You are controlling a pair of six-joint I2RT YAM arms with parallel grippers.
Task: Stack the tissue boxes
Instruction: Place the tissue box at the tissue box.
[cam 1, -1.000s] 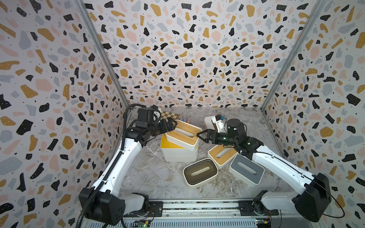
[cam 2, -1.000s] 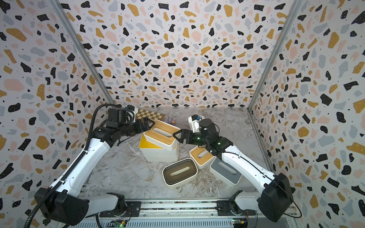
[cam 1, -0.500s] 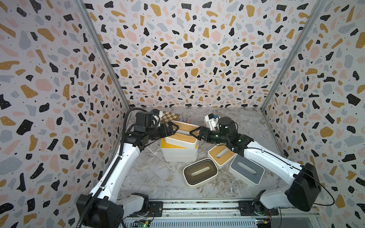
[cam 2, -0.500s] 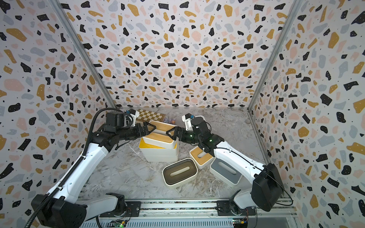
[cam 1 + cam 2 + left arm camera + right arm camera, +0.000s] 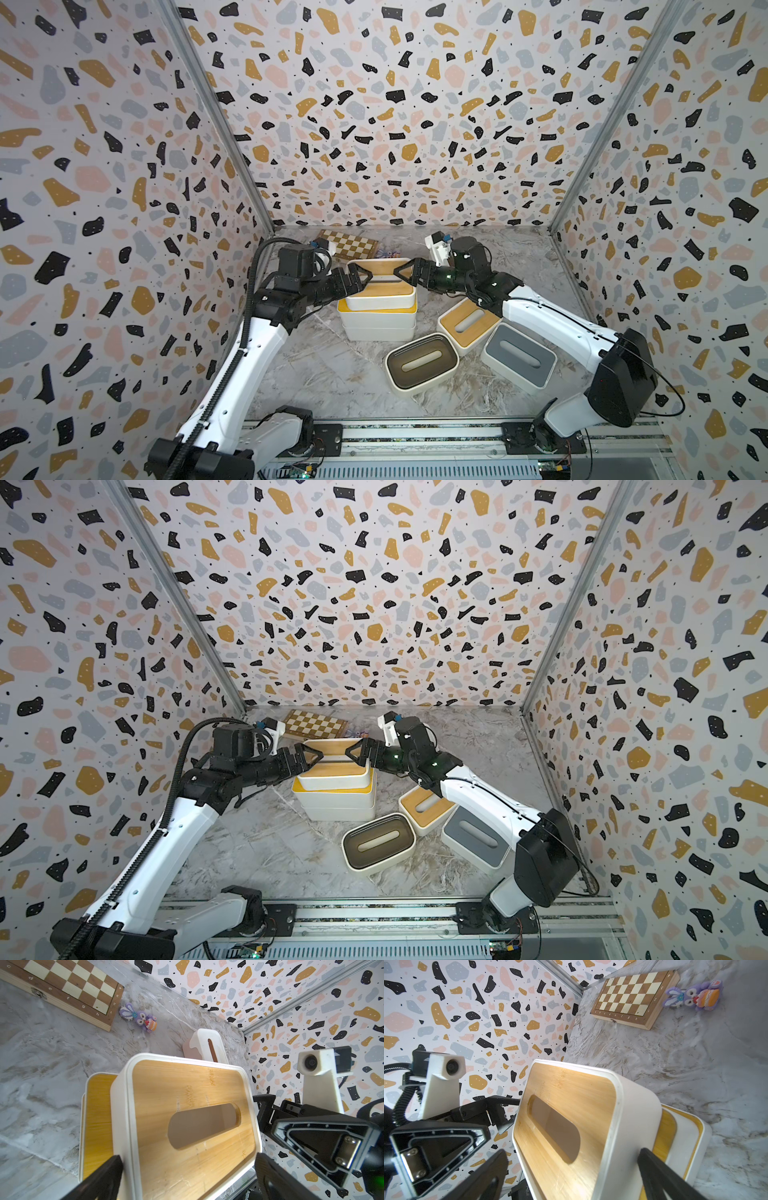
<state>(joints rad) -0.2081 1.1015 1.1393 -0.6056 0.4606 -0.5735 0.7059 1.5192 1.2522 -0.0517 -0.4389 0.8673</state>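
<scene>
Three tissue boxes are stacked mid-bench (image 5: pixel 316 374). The lower yellow box (image 5: pixel 378 333) carries the upper yellow box (image 5: pixel 376 316). On that sits the top box (image 5: pixel 380 284), white with a light-wood lid and oval slot, off square so a strip of yellow lid shows. Its short ends lie between the spread fingers of my left hand (image 5: pixel 360 277) and right hand (image 5: pixel 401 272). Nearer my right arm, three stand upright, crowded together: the second wood-lidded box (image 5: pixel 467 324), the grey-lidded box (image 5: pixel 519 359) and the olive-brown-lidded box (image 5: pixel 422 361). The white-lidded box (image 5: pixel 207 1047) stands upright behind the stack.
</scene>
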